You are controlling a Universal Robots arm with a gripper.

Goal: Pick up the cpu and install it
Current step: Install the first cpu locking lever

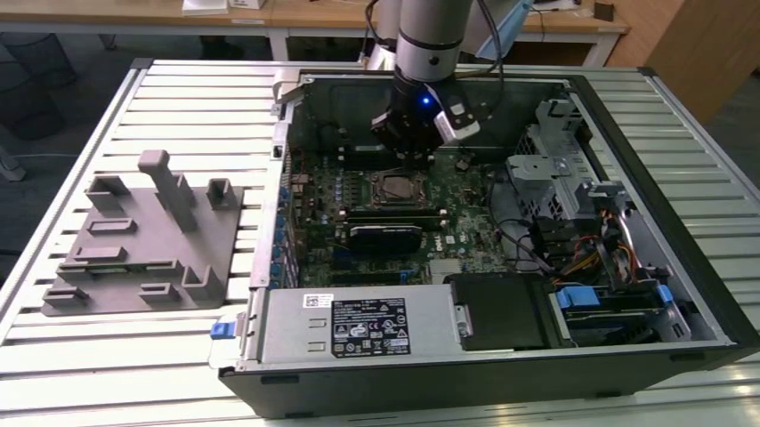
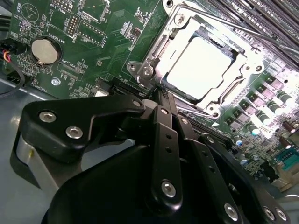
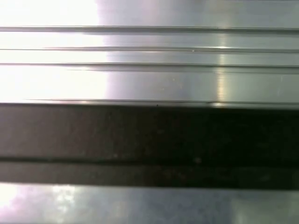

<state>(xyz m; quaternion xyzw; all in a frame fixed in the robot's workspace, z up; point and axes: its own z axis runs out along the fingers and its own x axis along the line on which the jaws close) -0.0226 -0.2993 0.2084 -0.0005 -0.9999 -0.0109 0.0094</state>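
The cpu (image 2: pixel 201 65), a silvery square chip, lies flat inside the metal socket frame (image 2: pixel 150 59) on the green motherboard. In the exterior view the cpu (image 1: pixel 393 187) sits in the middle of the open computer case (image 1: pixel 700 294). My gripper (image 1: pixel 412 153) hangs over the board just behind the socket, toward the case's back wall. In the second wrist view the black fingers (image 2: pixel 164 140) come together at their tips, so the gripper (image 2: pixel 158 93) is shut with nothing in it, a short way off the socket's corner.
A grey plastic tray with upright blocks (image 1: pixel 142 240) stands on the slatted table at the exterior view's left. The power supply (image 1: pixel 356 325) and drive cage (image 1: pixel 570 178) line the case. A coin battery (image 2: pixel 44 50) sits on the board. The first wrist view shows metal slats (image 3: pixel 149 70).
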